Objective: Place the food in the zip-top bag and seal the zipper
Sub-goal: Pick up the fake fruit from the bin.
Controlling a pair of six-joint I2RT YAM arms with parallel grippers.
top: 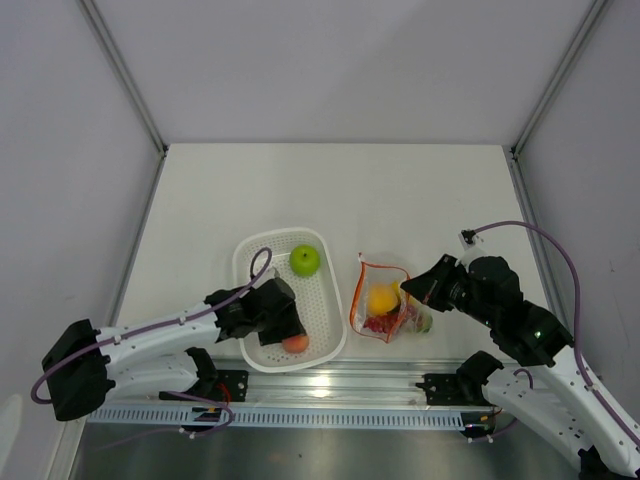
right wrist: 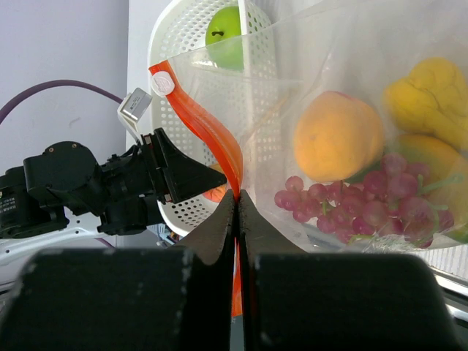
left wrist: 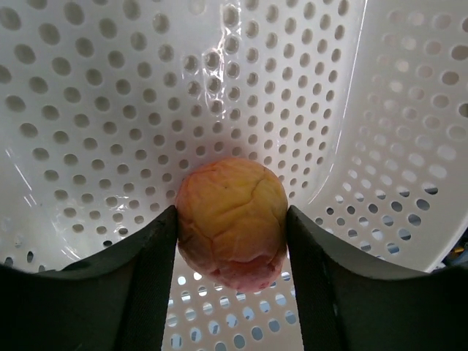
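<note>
In white perforated basket (left wrist: 110,110), peach (left wrist: 228,205) is pinched by L gripper (left wrist: 232,219) — zipper (right wrist: 212,131) of zip-top bag (right wrist: 351,44) (grapes (right wrist: 351,212) inside) is clamped between R gripper (right wrist: 238,201) fingers.

white perforated basket (top: 325,300) | on white table (top: 400,190); metal rail (top: 330,384) | near edge

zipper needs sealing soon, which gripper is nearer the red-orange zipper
Right. The right gripper pinches the zipper itself; the left gripper is over in the basket, holding the peach.
</note>
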